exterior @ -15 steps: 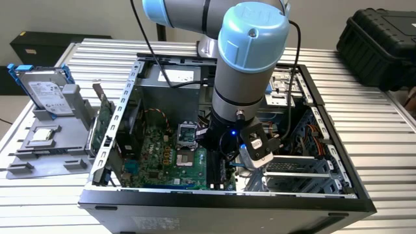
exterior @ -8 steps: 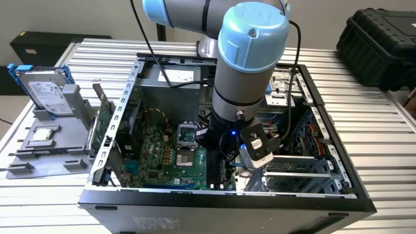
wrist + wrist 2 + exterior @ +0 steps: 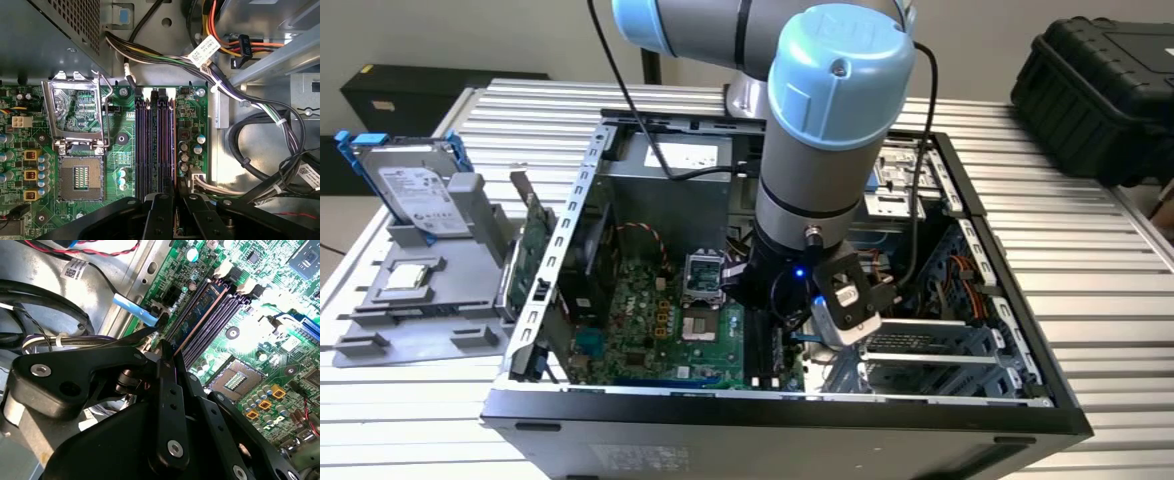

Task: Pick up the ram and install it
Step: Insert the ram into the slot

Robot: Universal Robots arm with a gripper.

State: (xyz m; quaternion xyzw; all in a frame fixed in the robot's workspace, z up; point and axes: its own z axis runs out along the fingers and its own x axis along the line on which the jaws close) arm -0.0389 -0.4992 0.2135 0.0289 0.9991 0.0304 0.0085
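Inside the open computer case (image 3: 987, 330), the ram (image 3: 200, 315) sits in a motherboard (image 3: 30, 125) slot, fingers (image 3: 167, 370) clenched on its edge, cables (image 3: 240, 100) alongside.

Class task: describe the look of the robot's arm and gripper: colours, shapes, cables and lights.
The arm is a thick silver-grey tube with rounded light-blue joint caps. A black cable runs down beside it. Near the wrist glows a small blue light. The gripper is matte black, built of flat linked bars with silver screws.
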